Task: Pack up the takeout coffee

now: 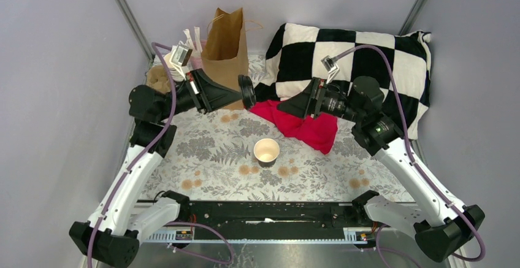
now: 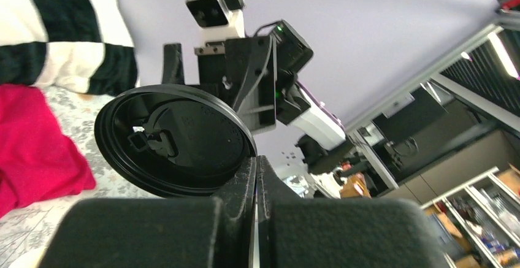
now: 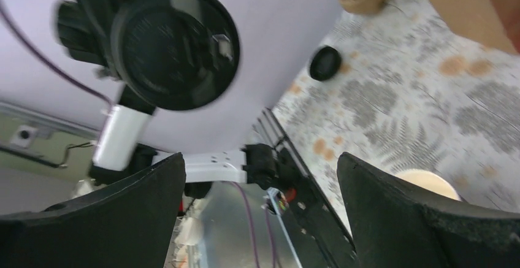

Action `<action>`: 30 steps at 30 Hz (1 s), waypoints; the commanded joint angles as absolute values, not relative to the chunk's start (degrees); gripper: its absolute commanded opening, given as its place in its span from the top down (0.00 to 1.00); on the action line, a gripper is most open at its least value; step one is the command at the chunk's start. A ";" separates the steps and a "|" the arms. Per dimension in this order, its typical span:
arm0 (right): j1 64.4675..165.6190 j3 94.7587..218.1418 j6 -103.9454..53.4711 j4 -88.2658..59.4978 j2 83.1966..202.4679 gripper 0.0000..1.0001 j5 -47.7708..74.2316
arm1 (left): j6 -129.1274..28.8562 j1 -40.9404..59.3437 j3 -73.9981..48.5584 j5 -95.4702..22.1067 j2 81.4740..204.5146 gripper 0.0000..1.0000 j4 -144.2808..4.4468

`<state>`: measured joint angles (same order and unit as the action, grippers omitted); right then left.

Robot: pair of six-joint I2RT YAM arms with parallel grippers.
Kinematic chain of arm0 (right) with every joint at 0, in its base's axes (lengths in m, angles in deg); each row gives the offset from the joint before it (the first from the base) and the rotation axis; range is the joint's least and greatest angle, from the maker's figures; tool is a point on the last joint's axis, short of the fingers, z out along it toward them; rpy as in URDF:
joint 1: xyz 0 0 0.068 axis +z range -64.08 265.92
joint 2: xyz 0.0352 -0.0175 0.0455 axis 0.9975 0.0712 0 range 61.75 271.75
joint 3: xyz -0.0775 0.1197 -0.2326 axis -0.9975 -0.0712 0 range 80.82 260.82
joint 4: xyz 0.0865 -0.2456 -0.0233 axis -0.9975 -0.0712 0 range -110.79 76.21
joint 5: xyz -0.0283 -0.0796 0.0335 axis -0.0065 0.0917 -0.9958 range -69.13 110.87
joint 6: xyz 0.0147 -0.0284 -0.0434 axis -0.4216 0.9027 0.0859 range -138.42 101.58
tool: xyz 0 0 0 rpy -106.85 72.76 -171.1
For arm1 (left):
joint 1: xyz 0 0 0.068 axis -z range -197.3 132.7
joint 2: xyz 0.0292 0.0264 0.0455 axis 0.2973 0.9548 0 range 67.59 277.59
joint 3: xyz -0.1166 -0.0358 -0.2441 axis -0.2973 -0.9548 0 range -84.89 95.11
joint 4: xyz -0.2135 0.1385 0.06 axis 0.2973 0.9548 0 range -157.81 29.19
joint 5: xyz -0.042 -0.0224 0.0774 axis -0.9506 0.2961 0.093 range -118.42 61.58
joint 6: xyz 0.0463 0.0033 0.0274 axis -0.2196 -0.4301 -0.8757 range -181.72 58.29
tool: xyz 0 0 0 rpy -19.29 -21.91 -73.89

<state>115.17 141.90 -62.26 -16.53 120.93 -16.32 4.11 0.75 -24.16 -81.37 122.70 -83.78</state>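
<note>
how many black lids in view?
2. One lid edge-clamped in the left gripper by the paper bag; another, apparently a lid, flat on the tablecloth, left side. Others may be hidden.

A black-and-white checkered pillow leans at the back right of the desk, whose cover bears a grey fern print. A crumpled red cloth lies in front of the pillow, touching it. White sticks stand at the back left.

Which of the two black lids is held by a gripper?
The black lid pinched by its rim in the left gripper, jaws shut, held in the air. The other lid lies on the floral tablecloth, nothing gripping it.
</note>
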 commanded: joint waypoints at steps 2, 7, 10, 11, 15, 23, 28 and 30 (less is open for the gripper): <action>117.68 141.87 -73.42 1.49 120.44 0.00 -18.13 | 12.49 2.19 -30.05 -86.16 120.14 1.00 -103.30; 120.02 141.78 -75.51 2.73 122.30 0.00 -17.49 | 16.17 3.79 -35.82 -85.26 120.12 1.00 -111.28; 121.01 141.93 -74.91 1.08 122.43 0.00 -15.86 | 17.72 4.47 -38.20 -84.63 121.03 1.00 -114.58; 121.46 142.13 -74.02 -0.38 122.55 0.00 -15.12 | 17.69 4.64 -38.68 -84.45 121.22 1.00 -114.85; 122.36 141.03 -72.43 -3.20 123.02 0.00 -14.12 | 17.18 5.00 -40.09 -84.08 121.38 1.00 -115.27; 123.39 138.77 -72.91 -1.80 123.67 0.00 -13.55 | 16.88 5.62 -42.16 -83.33 121.38 1.00 -114.72; 124.21 138.60 -74.09 -0.13 124.76 0.00 -14.46 | 15.54 5.82 -42.00 -83.26 121.58 1.00 -113.11; 124.51 138.27 -74.60 1.04 124.69 0.00 -14.29 | 15.20 5.95 -41.96 -83.06 121.72 1.00 -112.54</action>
